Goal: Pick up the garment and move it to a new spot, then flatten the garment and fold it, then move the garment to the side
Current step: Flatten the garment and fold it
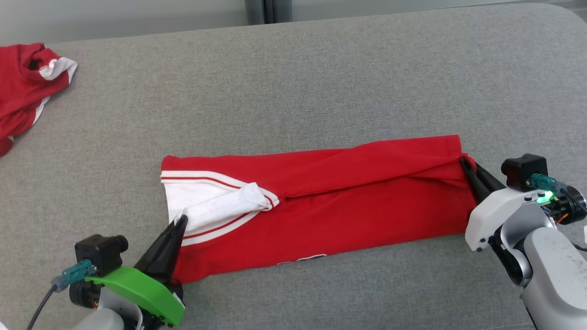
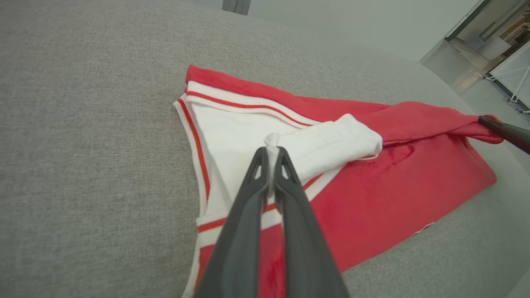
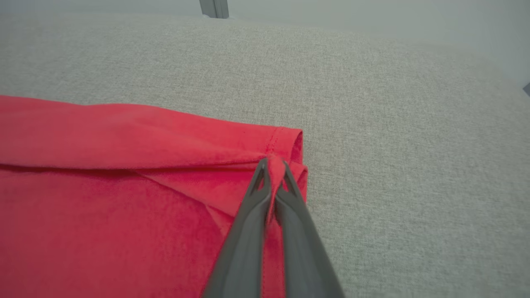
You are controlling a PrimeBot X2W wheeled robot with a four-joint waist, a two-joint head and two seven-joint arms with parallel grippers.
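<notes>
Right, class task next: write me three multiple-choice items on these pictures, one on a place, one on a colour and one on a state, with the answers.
1. Where does the spare red garment lie on the grey surface?
A. at the far left corner
B. at the far right corner
C. at the middle of the near edge

2. What colour is the cloth that the left gripper pinches?
A. white
B. blue
C. black

3. How does the right gripper stand at the folded shirt?
A. open above it
B. shut on its red edge
C. shut, clear of it

Answers:
1 A: the head view shows it at the upper left.
2 A: it grips the tip of the white sleeve.
3 B: red cloth is bunched in its closed grip.
</notes>
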